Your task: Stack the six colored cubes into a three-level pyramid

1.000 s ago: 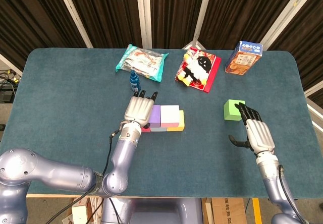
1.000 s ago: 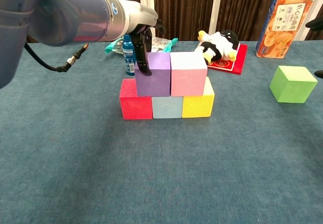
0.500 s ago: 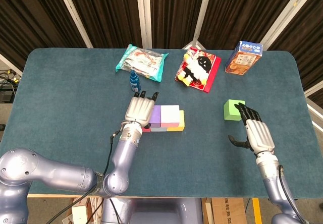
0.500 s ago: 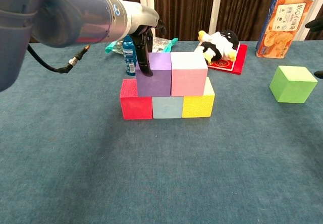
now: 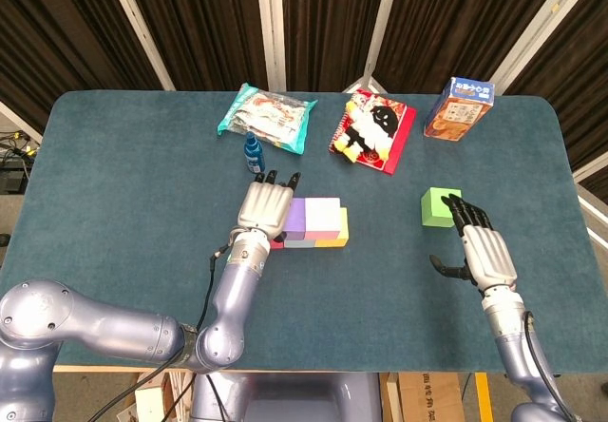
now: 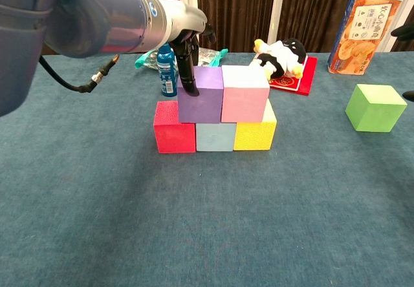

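The left hand (image 6: 187, 54), fingers straight and holding nothing, touches the purple cube (image 6: 200, 95) and should nudge it gently, while the right hand (image 5: 483, 249) waits open near the green cube (image 6: 376, 108).

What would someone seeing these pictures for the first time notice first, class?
The half-built pyramid at the table's middle: a purple cube and pink cube sit on a red, pale blue and yellow row. The left hand touches the purple cube. The green cube waits apart, by the right hand.
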Available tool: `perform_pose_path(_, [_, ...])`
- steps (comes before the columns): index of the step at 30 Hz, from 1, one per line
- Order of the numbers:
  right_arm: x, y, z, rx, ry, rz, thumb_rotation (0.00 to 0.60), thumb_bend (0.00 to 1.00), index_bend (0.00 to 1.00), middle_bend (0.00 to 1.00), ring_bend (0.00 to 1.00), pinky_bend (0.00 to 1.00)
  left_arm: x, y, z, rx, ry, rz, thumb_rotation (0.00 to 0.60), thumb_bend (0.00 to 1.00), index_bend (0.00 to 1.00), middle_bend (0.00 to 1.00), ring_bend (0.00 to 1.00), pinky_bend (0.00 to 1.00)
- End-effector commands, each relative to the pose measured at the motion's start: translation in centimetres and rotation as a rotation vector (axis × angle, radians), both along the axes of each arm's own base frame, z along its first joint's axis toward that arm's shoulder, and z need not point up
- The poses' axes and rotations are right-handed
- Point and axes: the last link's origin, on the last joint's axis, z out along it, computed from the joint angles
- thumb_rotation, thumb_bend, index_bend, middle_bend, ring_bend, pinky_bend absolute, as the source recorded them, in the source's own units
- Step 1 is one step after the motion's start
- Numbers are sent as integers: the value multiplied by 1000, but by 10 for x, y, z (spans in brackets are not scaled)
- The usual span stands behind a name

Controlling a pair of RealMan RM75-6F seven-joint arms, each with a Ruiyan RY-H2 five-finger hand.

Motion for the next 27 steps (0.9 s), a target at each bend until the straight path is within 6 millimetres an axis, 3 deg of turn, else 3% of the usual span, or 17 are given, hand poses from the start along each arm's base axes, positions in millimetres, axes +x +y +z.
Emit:
perform_pose_path(1, [0,0,0,0,0,0,600,321,0,0,0,0,0,0,-1,-3,2,2,600,281,47,336,89,134])
perform_pose_path(12, [2,0,1,-4,-9,5,600,321,0,0,0,0,-1,-2,-3,-9,5,0,600,280,45,311,89,134])
perform_pose_path(27, [2,0,1,-6,-14,6,600,321,0,0,0,0,-4,-3,0,-17,11,8,600,231,0,170,79,129])
